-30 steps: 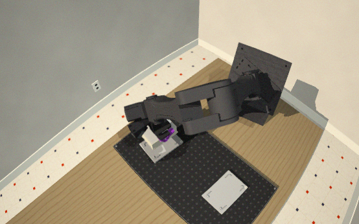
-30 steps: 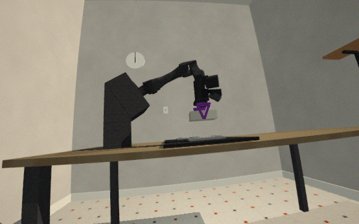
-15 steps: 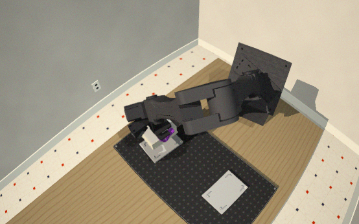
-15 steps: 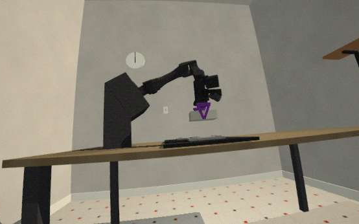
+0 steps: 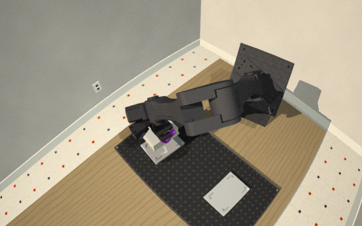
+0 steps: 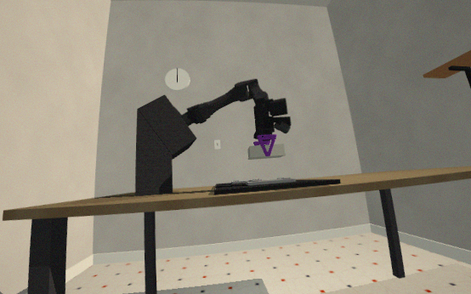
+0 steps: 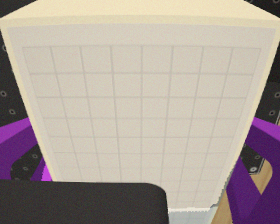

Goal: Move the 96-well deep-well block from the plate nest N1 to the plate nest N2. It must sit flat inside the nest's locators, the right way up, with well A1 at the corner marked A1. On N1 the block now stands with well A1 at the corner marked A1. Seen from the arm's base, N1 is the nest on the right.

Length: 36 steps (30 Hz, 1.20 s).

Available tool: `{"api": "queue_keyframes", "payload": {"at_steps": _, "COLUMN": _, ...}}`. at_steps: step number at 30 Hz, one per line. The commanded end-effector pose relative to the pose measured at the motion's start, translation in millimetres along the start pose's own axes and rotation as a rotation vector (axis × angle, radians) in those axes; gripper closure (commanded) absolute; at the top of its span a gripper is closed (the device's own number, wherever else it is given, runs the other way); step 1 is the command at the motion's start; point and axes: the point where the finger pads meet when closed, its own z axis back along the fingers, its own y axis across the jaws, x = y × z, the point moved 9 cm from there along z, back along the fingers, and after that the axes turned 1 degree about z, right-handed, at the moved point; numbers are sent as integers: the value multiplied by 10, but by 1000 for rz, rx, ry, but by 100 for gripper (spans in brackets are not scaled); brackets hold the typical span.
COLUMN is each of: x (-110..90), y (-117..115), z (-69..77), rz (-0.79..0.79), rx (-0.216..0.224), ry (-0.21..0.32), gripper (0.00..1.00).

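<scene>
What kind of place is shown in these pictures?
Probably a small lab automation bench in a plain room: a wooden table carries two plate nests, and the pincer holds a deep-well block.

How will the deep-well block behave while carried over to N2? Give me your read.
The deep-well block probably stays stiff: it hangs level from the gripper with no sag. Its smooth, flat sides may be somewhat slippery, so a jerk could shift it. Its flat base should settle without rolling on the nest N2.
</scene>
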Motion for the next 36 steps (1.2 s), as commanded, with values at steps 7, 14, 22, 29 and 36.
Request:
{"api": "queue_keyframes", "payload": {"at_steps": 7, "x": 13, "y": -42, "z": 64, "rz": -3, "rx": -14, "ry": -13, "gripper": 100}}
{"api": "queue_keyframes", "payload": {"at_steps": 14, "x": 13, "y": -42, "z": 64, "rz": -3, "rx": -14, "ry": -13, "gripper": 100}}
{"api": "queue_keyframes", "payload": {"at_steps": 22, "x": 4, "y": 24, "z": 62, "rz": 35, "rx": -14, "ry": -13, "gripper": 100}}
{"api": "queue_keyframes", "payload": {"at_steps": 29, "x": -27, "y": 256, "z": 58, "rz": 35, "rx": -13, "ry": -13, "gripper": 100}}
{"api": "queue_keyframes", "payload": {"at_steps": 36, "x": -58, "y": 488, "z": 54, "rz": 35, "rx": -13, "ry": -13, "gripper": 100}}
